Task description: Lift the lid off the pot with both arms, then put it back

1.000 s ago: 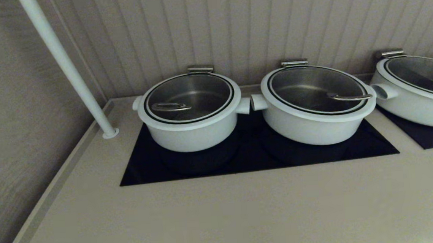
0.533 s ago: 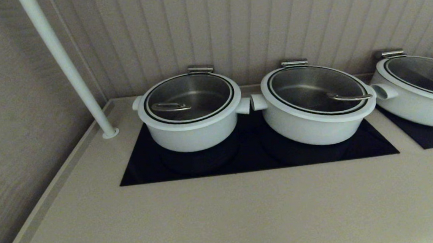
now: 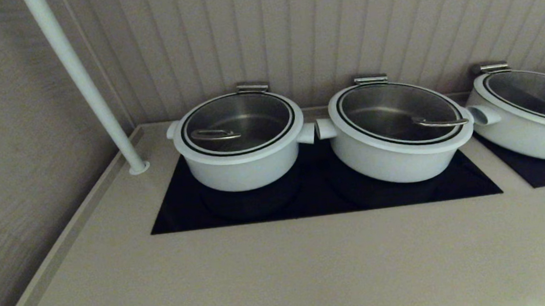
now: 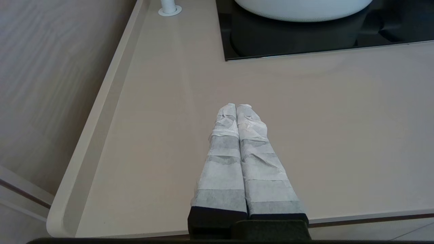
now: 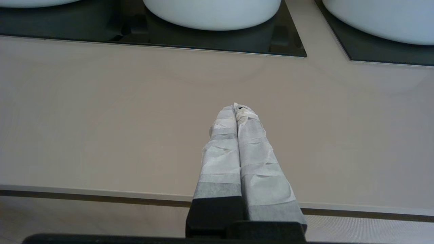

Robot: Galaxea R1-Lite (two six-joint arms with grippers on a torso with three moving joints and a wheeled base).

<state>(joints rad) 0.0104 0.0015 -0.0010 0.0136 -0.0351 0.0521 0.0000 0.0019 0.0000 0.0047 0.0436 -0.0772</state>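
Note:
The pot (image 3: 242, 167) is the small straight-sided white one at the left of the black cooktop, with stub handles. The lid (image 3: 250, 116) lies on it, clear glass with a black ring and a steel loop handle (image 3: 215, 135). Neither arm shows in the head view. My left gripper (image 4: 236, 106) is shut and empty, low over the beige counter near its front edge, with the pot's base (image 4: 301, 10) far ahead. My right gripper (image 5: 236, 107) is shut and empty over the counter's front part, with a white pot's base (image 5: 212, 15) ahead.
A wider tapered white pot (image 3: 397, 156) with its own lid stands right of the small pot, stub handles almost touching. A third pot (image 3: 525, 130) sits at the far right. A white slanted pole (image 3: 85, 84) meets the counter at the left. Ribbed wall behind.

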